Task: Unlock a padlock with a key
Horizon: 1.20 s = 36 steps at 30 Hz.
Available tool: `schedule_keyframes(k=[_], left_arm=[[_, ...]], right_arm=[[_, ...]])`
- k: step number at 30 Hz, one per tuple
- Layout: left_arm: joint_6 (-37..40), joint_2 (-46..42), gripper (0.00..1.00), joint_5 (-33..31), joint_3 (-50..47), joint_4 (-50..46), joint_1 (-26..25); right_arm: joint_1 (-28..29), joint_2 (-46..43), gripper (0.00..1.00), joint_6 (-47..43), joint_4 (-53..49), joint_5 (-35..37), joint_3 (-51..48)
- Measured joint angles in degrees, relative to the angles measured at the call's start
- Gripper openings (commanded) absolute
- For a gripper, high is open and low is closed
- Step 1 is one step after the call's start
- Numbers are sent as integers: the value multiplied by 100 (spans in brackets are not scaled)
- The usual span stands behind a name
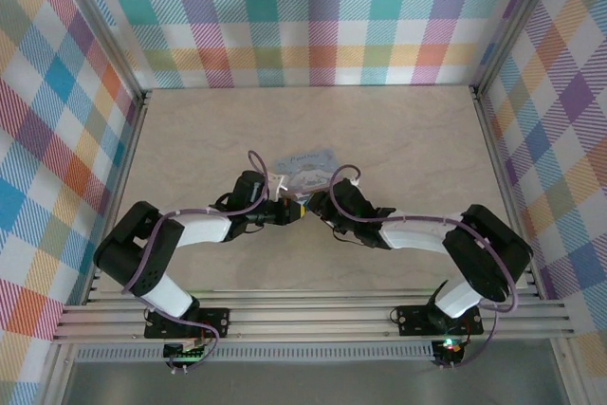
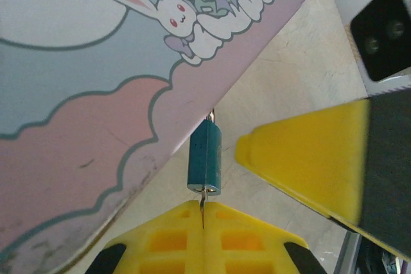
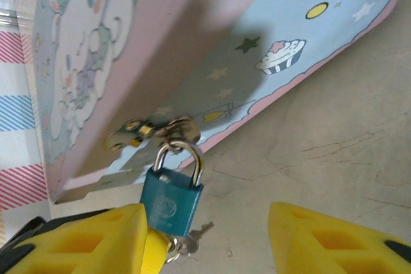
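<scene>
Teal metal makes the body of the padlock (image 3: pixel 170 198), which hangs in the lower left of the right wrist view. Its silver shackle passes through the brass hasp (image 3: pixel 151 129) of the cartoon-printed tin (image 3: pixel 308 36). The right gripper (image 3: pixel 209 216) has its yellow fingers spread wide. The one at the lower left of the frame is near the side of the padlock, and the other stands well apart at the lower right. A small silver piece (image 3: pixel 192 232) shows just under the lock body (too blurred to say more).

In the left wrist view the padlock is seen edge-on at the centre. The left gripper (image 2: pixel 203 213), at the bottom edge, has its fingers pressed together on the key (image 2: pixel 201 198), whose thin blade enters the underside of the lock. In the top view both grippers meet at the middle of the table (image 1: pixel 398 139), just below the tin.
</scene>
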Motion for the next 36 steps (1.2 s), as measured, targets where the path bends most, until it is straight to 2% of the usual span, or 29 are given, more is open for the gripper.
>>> schedule_keyframes(k=[14,30,36], left_arm=[[42,-197,0,13,-332,11,26],[7,-295,0,-26,-503,321,26],[-26,-295,0,-33,-505,358,26]], right_arm=[[195,306,53,656,197,-96,85],[208,463,54,938,289,-103,210],[208,647,50,1045,376,-144,299]])
